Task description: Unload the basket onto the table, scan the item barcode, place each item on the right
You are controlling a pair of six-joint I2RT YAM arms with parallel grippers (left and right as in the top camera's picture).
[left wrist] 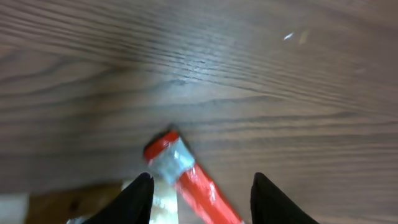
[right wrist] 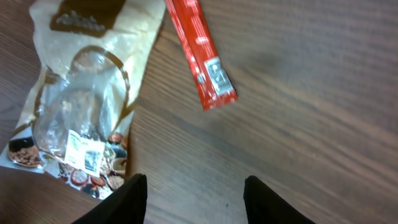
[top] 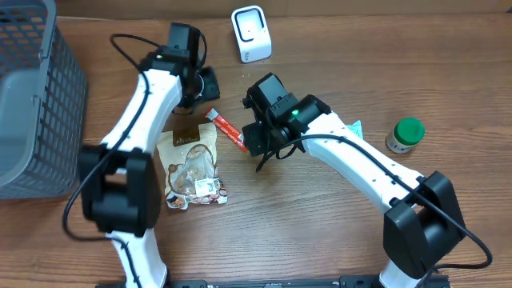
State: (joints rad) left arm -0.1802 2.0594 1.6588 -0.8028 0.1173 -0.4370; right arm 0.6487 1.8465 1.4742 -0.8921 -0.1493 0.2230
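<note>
A long red stick packet [top: 226, 130] lies flat on the wooden table below the white scanner [top: 250, 34]. In the left wrist view its silver-crimped end [left wrist: 171, 158] points up between my left gripper's [left wrist: 202, 180] fingers, which stand apart on either side without touching it. My right gripper [right wrist: 194, 183] is open over bare wood, just short of the packet's other end [right wrist: 199, 53], where a small white printed label [right wrist: 216, 73] shows. From overhead, the left gripper [top: 202, 86] is at the packet's upper end and the right gripper [top: 260, 144] at its lower end.
A clear-windowed snack bag [top: 192, 164] lies left of the red packet, touching it. A grey mesh basket [top: 32, 96] stands at the far left. A green-capped jar [top: 406, 134] and a teal scrap [top: 354, 126] sit at the right.
</note>
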